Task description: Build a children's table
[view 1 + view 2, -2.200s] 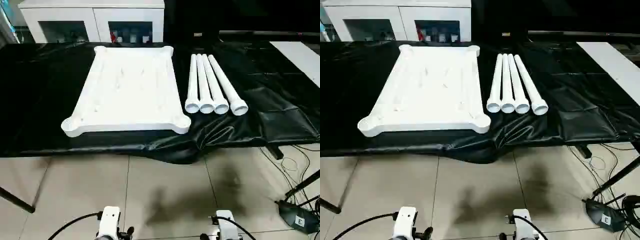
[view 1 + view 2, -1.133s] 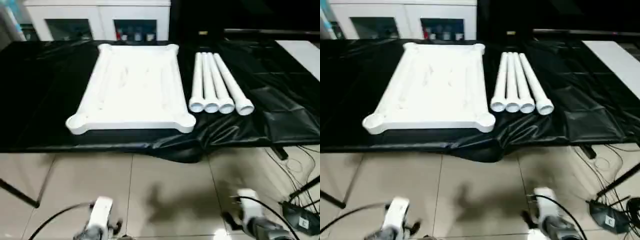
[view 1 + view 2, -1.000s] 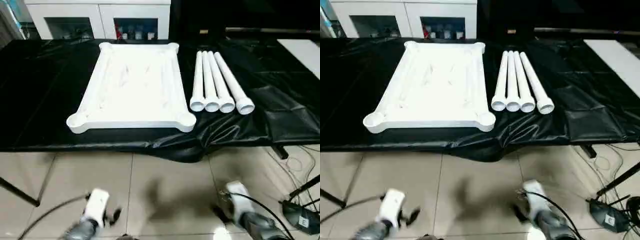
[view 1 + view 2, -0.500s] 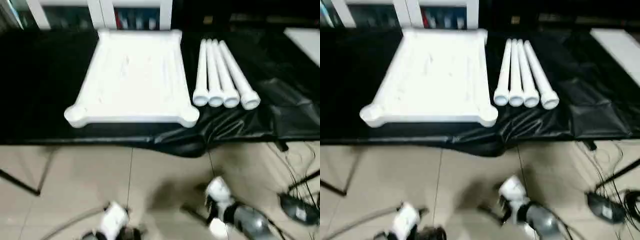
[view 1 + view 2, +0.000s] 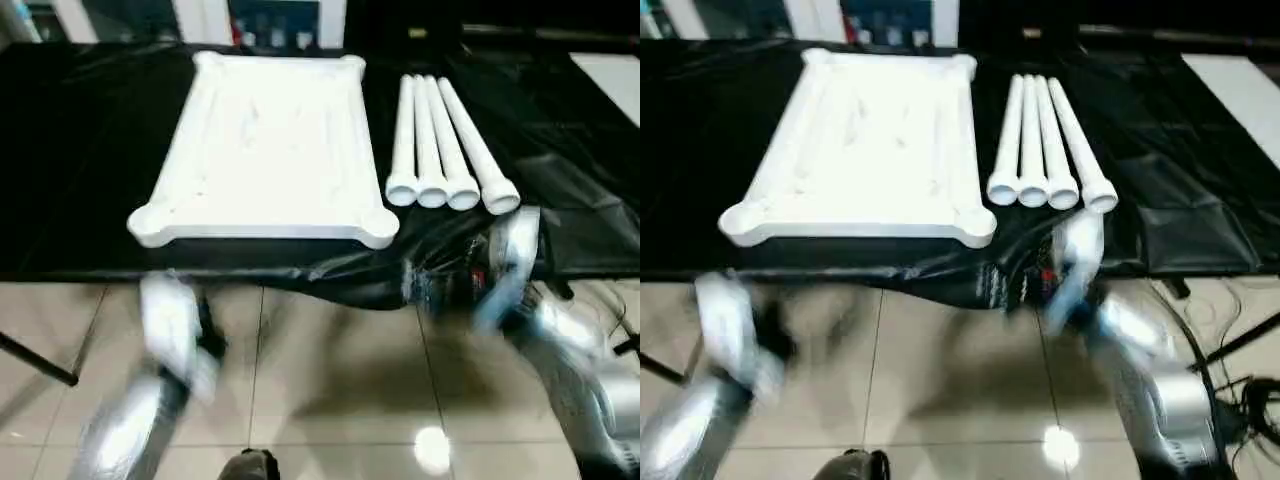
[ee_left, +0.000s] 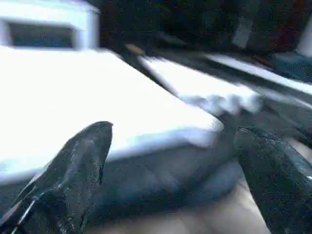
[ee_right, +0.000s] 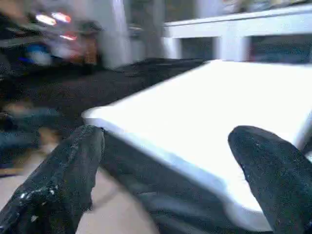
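Four legs lie side by side, touching, on the black cloth in the left eye view, their wide open ends toward the robot, just to the right of the tabletop. The tabletop lies flat on the same cloth with its raised rim and rounded corner sockets facing up. Both arms show as blurred streaks over the tiled floor: the left gripper below the tabletop's near left corner, the right gripper just short of the legs' near ends. About two seconds ago only the wrists showed at the bottom edge; both arms have since risen toward the table, and the camera has tipped, cutting off most of the white cabinet.

The right eye view gives the same layout and adds cables on the floor at the right.

From the left wrist, its two black fingers stand spread wide apart, holding nothing, with the tabletop's edge and the leg ends beyond them.

From the right wrist, its fingers are likewise spread wide and empty, facing a corner of the tabletop.

No writing can be read in any view.
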Tool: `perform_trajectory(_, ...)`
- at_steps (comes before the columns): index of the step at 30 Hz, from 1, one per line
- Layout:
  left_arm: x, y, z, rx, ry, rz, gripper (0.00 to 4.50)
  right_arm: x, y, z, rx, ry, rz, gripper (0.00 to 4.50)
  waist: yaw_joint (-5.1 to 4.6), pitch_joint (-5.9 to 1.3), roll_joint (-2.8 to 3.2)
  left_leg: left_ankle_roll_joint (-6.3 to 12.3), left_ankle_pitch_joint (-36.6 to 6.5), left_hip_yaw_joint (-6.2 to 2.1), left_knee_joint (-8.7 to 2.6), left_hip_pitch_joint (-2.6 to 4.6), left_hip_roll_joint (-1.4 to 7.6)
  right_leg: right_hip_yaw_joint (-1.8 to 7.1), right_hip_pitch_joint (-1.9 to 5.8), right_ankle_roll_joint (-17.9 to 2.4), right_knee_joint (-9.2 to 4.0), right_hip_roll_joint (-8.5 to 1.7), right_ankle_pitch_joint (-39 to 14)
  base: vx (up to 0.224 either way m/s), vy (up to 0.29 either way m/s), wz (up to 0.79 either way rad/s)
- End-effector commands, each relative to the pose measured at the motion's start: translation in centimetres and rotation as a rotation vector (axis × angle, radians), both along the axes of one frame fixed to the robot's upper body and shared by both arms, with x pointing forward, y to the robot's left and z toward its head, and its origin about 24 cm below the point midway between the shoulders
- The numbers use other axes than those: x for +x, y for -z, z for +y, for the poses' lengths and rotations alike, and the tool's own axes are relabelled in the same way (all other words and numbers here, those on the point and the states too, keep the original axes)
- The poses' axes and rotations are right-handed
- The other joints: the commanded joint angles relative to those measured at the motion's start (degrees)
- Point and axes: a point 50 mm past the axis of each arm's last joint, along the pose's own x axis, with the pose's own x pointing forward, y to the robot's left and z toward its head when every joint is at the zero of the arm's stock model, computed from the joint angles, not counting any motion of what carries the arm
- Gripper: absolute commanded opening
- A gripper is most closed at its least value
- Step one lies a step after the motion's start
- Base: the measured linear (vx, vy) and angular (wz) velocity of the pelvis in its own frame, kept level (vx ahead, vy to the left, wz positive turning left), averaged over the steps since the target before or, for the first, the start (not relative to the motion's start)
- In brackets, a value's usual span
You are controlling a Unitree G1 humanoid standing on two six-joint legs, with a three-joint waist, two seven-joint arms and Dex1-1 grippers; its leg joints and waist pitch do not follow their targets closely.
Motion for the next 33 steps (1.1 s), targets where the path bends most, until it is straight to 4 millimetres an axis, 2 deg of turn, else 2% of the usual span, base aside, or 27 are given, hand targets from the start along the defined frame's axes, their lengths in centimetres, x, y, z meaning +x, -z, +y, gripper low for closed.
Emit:
perform_trajectory(1,1.5,1.3,2.3,0.008,-0.181,0.128,4.45,1.3,1.2,-1.3,-0.061,0.201,0.068,4.5,-0.41,-4.74,0.16,2.92,4.36,-2.17,-3.17,2.62,3.59,2.02,0.83,-12.09,-2.65,-2.67,20.82,0.0,0.0,0.0)
perform_trajectory(2,2.2,1.5,3.2,0.036,-0.254,0.169,4.45,1.6,2.1,-2.0,-0.051,0.319,0.117,4.5,-0.4,-4.96,-0.01,2.12,4.81,-2.2,-3.1,2.49,3.51,2.06,1.03,-11.2,-2.52,-2.7,22.2,0.0,0.0,0.0)
perform_trajectory(3,2.2,1.5,3.3,0.042,-0.262,0.172,4.45,1.6,2.2,-2.1,-0.049,0.332,0.123,4.5,-0.39,-5.04,-0.06,1.99,4.74,-2.19,-3.07,2.58,3.39,2.06,0.96,-10.77,-2.59,-2.64,22.55,0.0,0.0,0.0)
perform_trajectory(4,2.3,1.5,3.4,0.051,-0.27,0.173,4.45,1.5,2.4,-2.2,-0.039,0.347,0.131,4.5,-0.27,-5.3,-0.08,1.63,3.25,-2.44,-3.12,2.36,3.58,1.95,1.39,-10.17,-2.58,-2.82,22.12,0.0,0.0,0.0)
perform_trajectory(5,2.4,1.3,3.6,0.059,-0.296,0.166,4.45,1.4,2.7,-2.3,-0.015,0.381,0.158,4.5,-0.26,-5.41,-0.09,1.39,2.24,-2.36,-3.14,2.4,3.61,1.95,1.41,-9.93,-2.66,-2.77,21.78,0.0,0.0,0.0)
perform_trajectory(6,2.6,0.8,3.5,0.04,-0.301,0.141,4.45,1.5,2.8,-2.5,-0.004,0.44,0.17,4.5,-0.14,-5.62,-0.54,1.36,1.07,-2.31,-3.07,2.63,3.81,2.07,1.29,-9.76,-2.58,-2.78,21.34,0.0,0.0,0.0)
perform_trajectory(9,2.9,0.1,3.4,0.087,-0.35,0.094,4.45,1.9,2.4,-2.3,0.031,0.498,0.162,4.5,-0.06,-5.48,-0.6,1.23,-1.06,-2.26,-3.46,2.61,4.08,2.06,0.99,-9.84,-2.92,-2.93,17.5,0.0,0.0,0.0)
perform_trajectory(10,3.1,-0.2,3.3,0.112,-0.386,0.064,4.45,2.2,2.1,-2.2,-0.005,0.541,0.115,4.5,0.06,-5.47,-0.58,0.72,-2.63,-2.23,-3.56,2.72,4.14,2.09,0.96,-9.55,-3.11,-3.13,14.83,0.0,0.0,0.0)
perform_trajectory(12,4.0,-0.9,2.8,0.125,-0.486,0.021,4.45,3.2,1.3,-1.9,-0.047,0.591,0.016,4.5,-0.24,-5.45,0.12,-1.82,-5.54,-2.3,-3.96,2.74,4.33,2.09,0.67,-8.6,-3.38,-3.17,10.66,-0.028,0.004,0.0)
perform_trajectory(13,4.2,-1.1,2.9,0.179,-0.547,0.005,4.45,3.4,1.3,-1.7,-0.033,0.572,0.037,4.5,-0.42,-5.34,0.11,-2.45,-6.84,-2.29,-4.12,2.83,4.31,2.14,0.66,-8.26,-3.66,-3.07,9.49,-0.066,0.012,0.01)
perform_trajectory(14,4.5,-0.9,2.4,0.223,-0.498,0.037,4.45,3.6,1.1,-1.4,-0.003,0.528,0.059,4.5,-0.45,-5.4,0.3,-3.14,-8.76,-2.4,-4.12,3.02,4.33,2.25,0.61,-7.64,-3.74,-3.14,7.5,-0.066,0.012,0.01)
perform_trajectory(16,4.7,-0.9,2.1,0.237,-0.459,0.056,4.45,3.7,0.9,-1.3,0.01,0.509,0.064,4.5,-0.42,-5.4,0.07,-3.73,-10.59,-2.41,-4.29,3.04,4.13,2.26,0.34,-6.68,-3.88,-2.98,4.64,-0.031,0.004,0.01)
perform_trajectory(17,4.7,-0.8,1.4,0.188,-0.37,0.037,4.45,3.7,1.2,-1.2,0.001,0.504,0.089,4.5,-0.35,-5.3,0.08,-4.14,-10.94,-2.47,-4.41,2.94,4.15,2.31,0.22,-6.6,-4.1,-3.07,3.68,0.0,0.0,0.0)
perform_trajectory(18,4.6,-0.6,1.1,0.172,-0.329,0.035,4.45,3.8,1.3,-1.1,-0.005,0.499,0.104,4.5,-0.29,-5.39,0.28,-4.39,-10.91,-2.49,-4.44,2.84,4.08,2.3,0.24,-6.74,-4.11,-3.08,3.53,0.0,0.0,0.0)
perform_trajectory(19,4.7,-0.1,0.9,0.147,-0.298,0.063,4.45,3.8,1.4,-0.7,0.014,0.481,0.113,4.5,-0.34,-5.64,0.17,-5.02,-11.01,-2.44,-4.44,2.84,4.01,2.26,0.15,-7.06,-3.97,-2.98,3.94,0.0,0.0,0.0)
perform_trajectory(20,4.6,0.4,0.8,0.151,-0.297,0.072,4.45,3.6,2.0,-0.4,-0.014,0.483,0.126,4.5,-0.35,-5.6,-0.08,-4.99,-11.11,-2.36,-4.46,2.82,4.0,2.28,0.06,-7.1,-4.04,-2.88,3.87,0.0,0.0,0.0)
perform_trajectory(21,4.5,0.8,0.9,0.156,-0.314,0.092,4.45,3.5,2.8,-0.3,-0.017,0.491,0.152,4.5,-0.29,-5.58,-0.03,-4.93,-11.11,-2.38,-4.48,2.73,4.01,2.33,0.07,-7.16,-4.06,-3.0,3.82,0.0,0.0,0.0)
perform_trajectory(23,4.5,1.0,1.0,0.165,-0.352,0.09,4.45,3.4,3.8,-0.1,-0.018,0.514,0.184,4.5,-0.3,-5.68,-0.57,-4.34,-10.87,-2.26,-4.45,2.51,4.04,2.39,0.14,-7.55,-4.14,-3.24,3.85,0.0,0.0,0.0)
perform_trajectory(25,4.6,1.1,1.2,0.159,-0.377,0.089,4.45,3.5,4.4,0.5,-0.019,0.507,0.192,4.5,-0.21,-5.71,0.11,-4.34,-11.19,-2.37,-4.52,2.58,4.09,2.31,0.0,-7.88,-4.1,-3.26,3.6,0.0,0.0,0.0)
perform_trajectory(26,4.7,1.3,1.3,0.154,-0.39,0.101,4.45,3.5,4.6,0.9,-0.028,0.499,0.2,4.5,-0.27,-5.72,0.21,-4.62,-11.72,-2.42,-4.52,2.56,4.05,2.29,-0.02,-8.0,-4.12,-3.21,3.58,0.0,0.0,0.0)
perform_trajectory(28,4.8,1.5,1.4,0.148,-0.399,0.114,4.45,3.6,4.9,1.2,-0.039,0.491,0.21,4.5,-0.28,-5.81,0.01,-4.59,-11.53,-2.41,-4.48,2.62,4.01,2.3,0.06,-7.95,-4.08,-3.13,4.17,0.0,0.0,0.0)
perform_trajectory(29,4.8,1.6,1.4,0.134,-0.401,0.118,4.45,3.5,4.8,1.4,-0.028,0.479,0.211,4.5,-0.19,-5.74,-0.13,-4.71,-14.02,-2.43,-4.65,2.85,4.11,2.27,0.32,-7.57,-4.25,-3.23,1.79,0.0,0.0,0.0)
perform_trajectory(30,4.8,1.6,1.4,0.133,-0.4,0.119,4.45,3.5,4.8,1.4,-0.023,0.474,0.212,4.5,-0.14,-5.7,0.0,-4.99,-16.53,-2.47,-4.81,3.13,4.23,2.23,0.5,-7.26,-4.47,-3.33,-0.88,0.0,0.0,0.0)
perform_trajectory(32,4.9,1.5,1.2,0.134,-0.396,0.119,4.45,3.7,4.6,1.7,-0.005,0.452,0.216,4.5,-0.09,-5.38,0.08,-5.06,-24.64,-2.52,-5.4,4.13,4.29,1.93,0.79,-6.11,-5.75,-3.13,-10.11,0.0,0.0,0.0)
perform_trajectory(33,5.0,1.5,1.2,0.137,-0.395,0.118,4.45,3.8,4.6,1.8,-0.003,0.448,0.217,4.5,-0.07,-5.29,0.21,-4.91,-26.59,-2.51,-5.5,4.41,4.18,1.78,1.03,-5.97,-6.22,-3.03,-12.54,0.0,0.0,0.0)
